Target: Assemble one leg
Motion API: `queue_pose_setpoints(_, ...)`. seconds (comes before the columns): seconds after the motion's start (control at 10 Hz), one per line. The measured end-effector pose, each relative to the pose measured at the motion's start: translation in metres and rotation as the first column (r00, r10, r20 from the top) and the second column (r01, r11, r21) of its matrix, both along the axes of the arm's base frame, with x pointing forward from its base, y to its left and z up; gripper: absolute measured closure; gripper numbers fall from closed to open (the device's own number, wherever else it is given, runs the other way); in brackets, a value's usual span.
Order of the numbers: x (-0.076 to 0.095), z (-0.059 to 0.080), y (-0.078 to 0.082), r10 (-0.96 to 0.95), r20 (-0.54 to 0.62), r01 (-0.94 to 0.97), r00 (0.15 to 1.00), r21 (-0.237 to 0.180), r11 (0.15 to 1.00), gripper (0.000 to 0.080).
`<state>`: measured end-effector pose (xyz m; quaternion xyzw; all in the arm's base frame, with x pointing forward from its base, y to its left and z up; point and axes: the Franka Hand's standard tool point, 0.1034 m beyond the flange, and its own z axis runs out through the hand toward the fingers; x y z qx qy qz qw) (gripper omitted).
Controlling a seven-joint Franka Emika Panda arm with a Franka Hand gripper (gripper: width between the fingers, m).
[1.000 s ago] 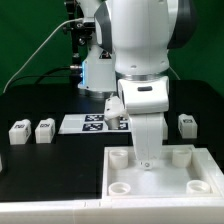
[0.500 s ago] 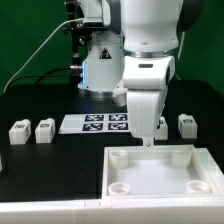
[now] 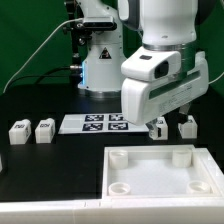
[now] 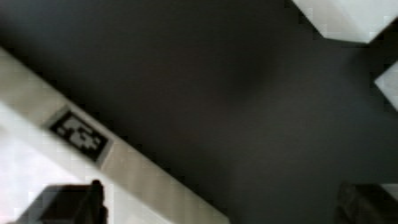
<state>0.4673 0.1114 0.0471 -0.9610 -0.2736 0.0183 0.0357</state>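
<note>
Small white cuboid plastic leg block with a black-and-white tag (image 3: 157,127) stood on the black worktop (image 3: 40,108). It sat just beyond the far rim of the large white square tray with round corner sockets (image 3: 150,152), toward the exterior view's right. A second like block (image 3: 186,126) stood just beside it. A third block (image 3: 44,130) and a fourth block (image 3: 18,131) were well apart from these, at the exterior view's left.

The big white robot arm (image 3: 160,80) hung tilted over the first block and partly hid it; contact could not be told. In the wrist view the dark fingers (image 4: 68,203) were spread wide with nothing between them, so released.

Judged step: reach for the pickup. To do it well:
- level the tilted hand
- straddle the block squarely across two opposite faces
- descend straight and clench only once centred

Edges to mind:
- tray rim close on the near side
- the second block beside
- the thin flat white marker board (image 3: 95,123) near, toward the exterior view's left

Open room: bare worktop behind the blocks. A straight lift before any sideways travel looked safest.
</note>
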Motion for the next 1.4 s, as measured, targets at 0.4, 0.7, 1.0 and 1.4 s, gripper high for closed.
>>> queue_pose_setpoints(0.4, -0.019, 0.003, 0.038, -0.517, -0.072, 0.517, 0.853, -0.023, 0.856, 0.015)
queue_pose_setpoints(0.7, -0.029, 0.0, 0.049, -0.547, -0.107, 0.545, 0.83, -0.052, 0.837, 0.015)
queue_pose_setpoints(1.0, -0.038, 0.001, 0.047, -0.522, -0.265, 0.493, 0.811, -0.172, 0.853, 0.015)
queue_pose_setpoints(1.4, -0.044, 0.006, 0.054, -0.514, -0.548, 0.357, 0.66, -0.373, 0.856, 0.015)
